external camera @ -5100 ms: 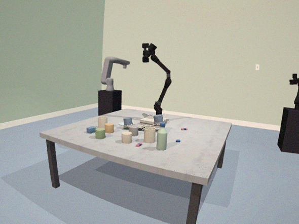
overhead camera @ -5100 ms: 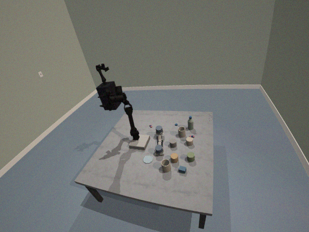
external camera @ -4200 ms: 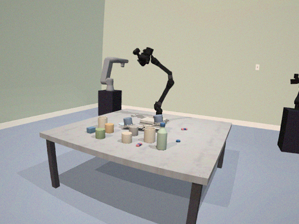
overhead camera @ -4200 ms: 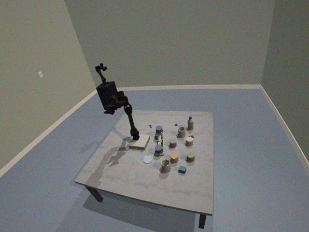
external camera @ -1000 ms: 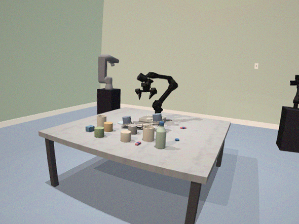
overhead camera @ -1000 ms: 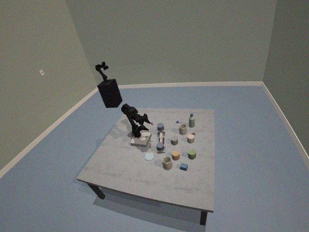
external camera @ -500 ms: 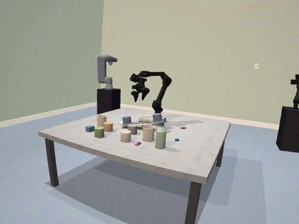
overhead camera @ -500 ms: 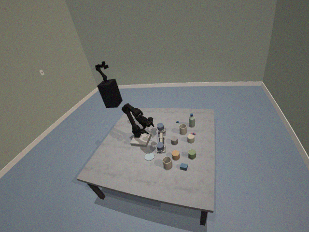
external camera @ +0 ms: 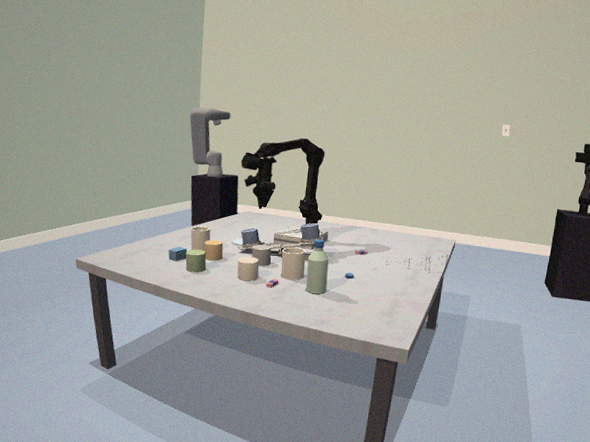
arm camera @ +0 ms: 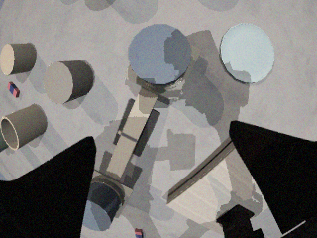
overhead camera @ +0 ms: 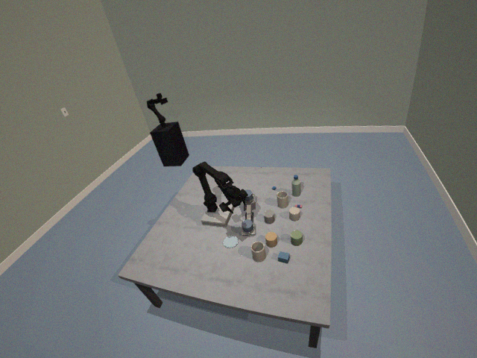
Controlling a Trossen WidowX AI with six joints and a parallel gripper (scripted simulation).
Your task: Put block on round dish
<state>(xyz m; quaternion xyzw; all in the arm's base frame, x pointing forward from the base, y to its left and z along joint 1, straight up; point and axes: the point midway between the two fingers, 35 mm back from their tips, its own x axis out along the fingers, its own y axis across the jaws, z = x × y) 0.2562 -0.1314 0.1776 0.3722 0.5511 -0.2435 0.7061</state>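
Two blue-grey cups stand on the balance [overhead camera: 248, 210] [arm camera: 130, 134]: one cup [overhead camera: 247, 225] [external camera: 249, 236] [arm camera: 159, 54] at the dish end, the other cup [overhead camera: 248, 195] [external camera: 309, 231] [arm camera: 99, 215] at the far end. The beam looks tilted, dish end lower. The hidden block does not show. The pale round dish [overhead camera: 230, 242] [arm camera: 248, 53] has nothing on it. My gripper [overhead camera: 227, 209] [external camera: 262, 205] [arm camera: 164, 135] is open and empty, pointing down high above the table, over the balance. In the wrist view the dish-end cup is ahead of the fingertips.
A tan mug [overhead camera: 258, 251] [external camera: 200, 238] and an orange cylinder [overhead camera: 270, 239] [external camera: 213, 250] stand near the dish end. A grey cylinder [overhead camera: 269, 217] [external camera: 261, 255] is beside the balance. Beyond are another mug [overhead camera: 282, 200] [external camera: 292, 264], a bottle [overhead camera: 296, 186] [external camera: 317, 271] and a blue box [overhead camera: 284, 257] [external camera: 177, 254].
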